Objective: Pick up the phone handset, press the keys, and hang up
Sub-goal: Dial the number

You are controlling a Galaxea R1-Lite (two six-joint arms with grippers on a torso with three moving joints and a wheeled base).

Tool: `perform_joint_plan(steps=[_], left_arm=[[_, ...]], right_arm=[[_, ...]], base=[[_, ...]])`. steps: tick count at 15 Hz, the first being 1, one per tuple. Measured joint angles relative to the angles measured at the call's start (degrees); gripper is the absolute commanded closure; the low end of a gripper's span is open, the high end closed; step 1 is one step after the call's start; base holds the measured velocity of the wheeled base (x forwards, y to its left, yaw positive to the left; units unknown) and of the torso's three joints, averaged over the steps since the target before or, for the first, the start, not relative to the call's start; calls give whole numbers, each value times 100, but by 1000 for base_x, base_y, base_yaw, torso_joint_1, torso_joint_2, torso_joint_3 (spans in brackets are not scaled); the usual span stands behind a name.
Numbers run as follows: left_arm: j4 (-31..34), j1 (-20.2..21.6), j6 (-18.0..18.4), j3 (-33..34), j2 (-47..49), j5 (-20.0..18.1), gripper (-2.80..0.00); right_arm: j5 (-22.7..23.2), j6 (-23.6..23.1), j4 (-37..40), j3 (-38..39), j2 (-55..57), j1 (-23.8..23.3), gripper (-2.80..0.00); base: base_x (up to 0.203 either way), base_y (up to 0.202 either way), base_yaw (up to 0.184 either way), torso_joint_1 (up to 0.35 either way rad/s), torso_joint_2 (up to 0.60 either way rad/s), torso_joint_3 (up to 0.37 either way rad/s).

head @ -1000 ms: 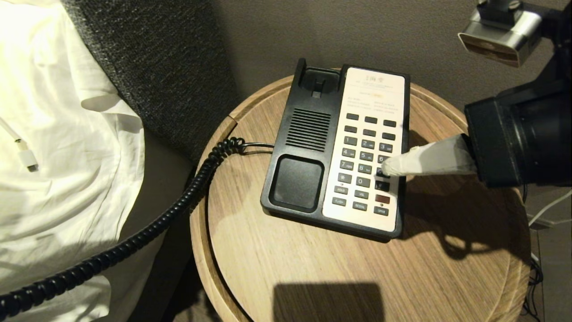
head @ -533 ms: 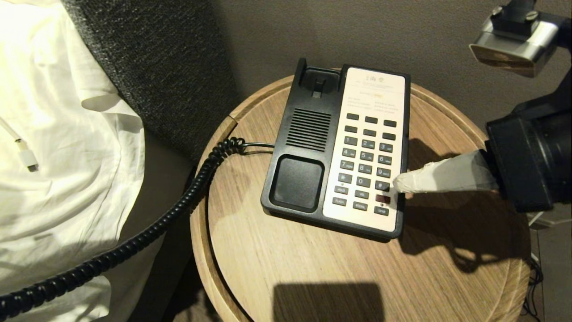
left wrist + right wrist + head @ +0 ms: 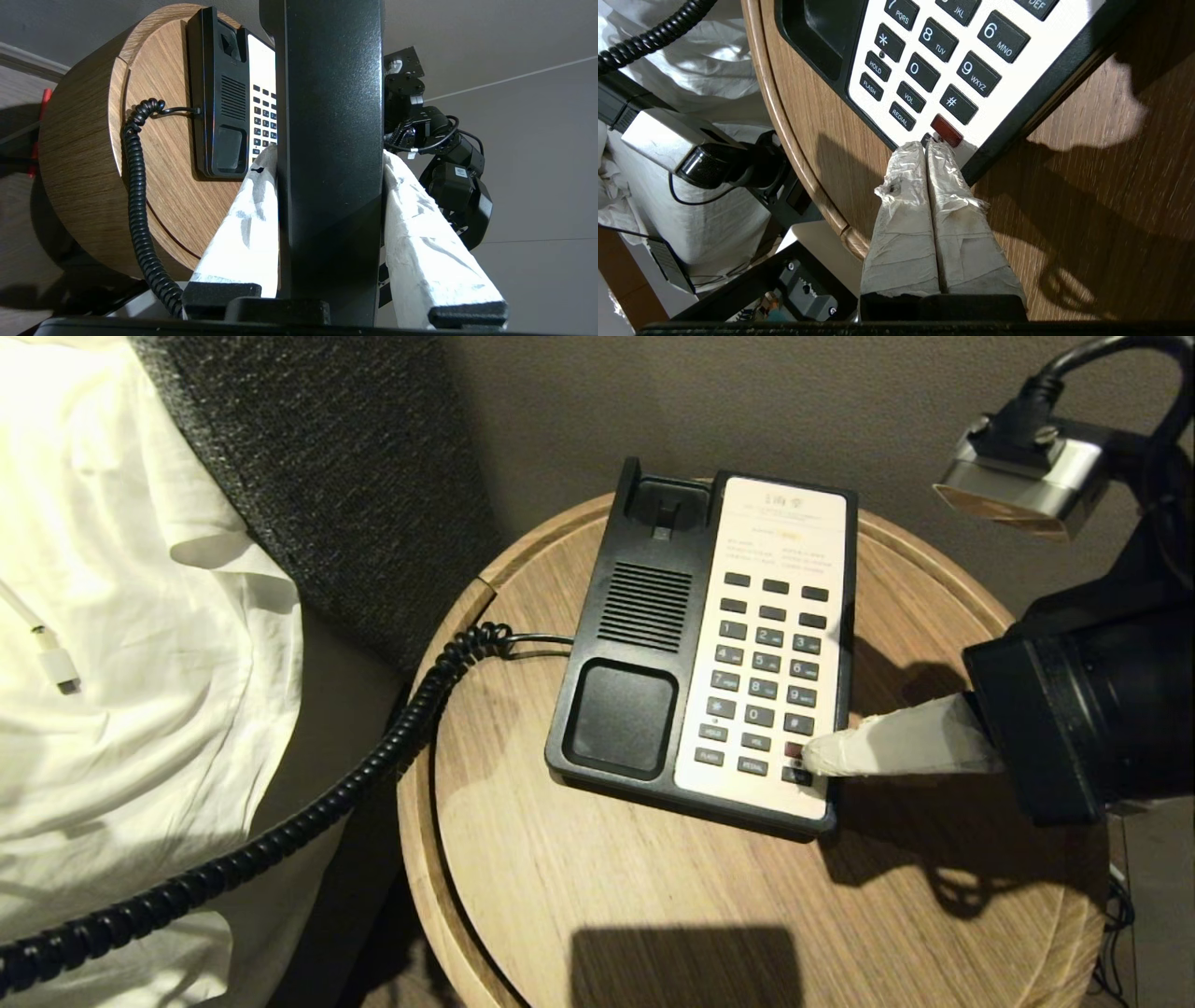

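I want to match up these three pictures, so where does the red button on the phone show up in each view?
Head view: red button, near the faceplate's lower right corner, at the right gripper tip.
Left wrist view: not visible; the phone handset hides that part.
Right wrist view: red button, just ahead of the shut jaws.
Shared landmark: the coiled cord.

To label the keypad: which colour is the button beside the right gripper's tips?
Red, clearest in the right wrist view, beside the right gripper.

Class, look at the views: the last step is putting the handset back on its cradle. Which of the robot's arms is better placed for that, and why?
The left. The left gripper is clamped on the handset, held off the table beside the phone. The right gripper is shut, tips at the bottom-row keys, holding nothing.
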Motion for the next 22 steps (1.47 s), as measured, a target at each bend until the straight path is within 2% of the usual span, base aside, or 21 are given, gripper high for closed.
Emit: perform_joint_plan(steps=[22], left_arm=[[-5,0,-8,78,-11,-4,0]], right_arm=[[-39,-54,-78,92,182,-17,0]], base=[[0,0,0,0,0,0]])
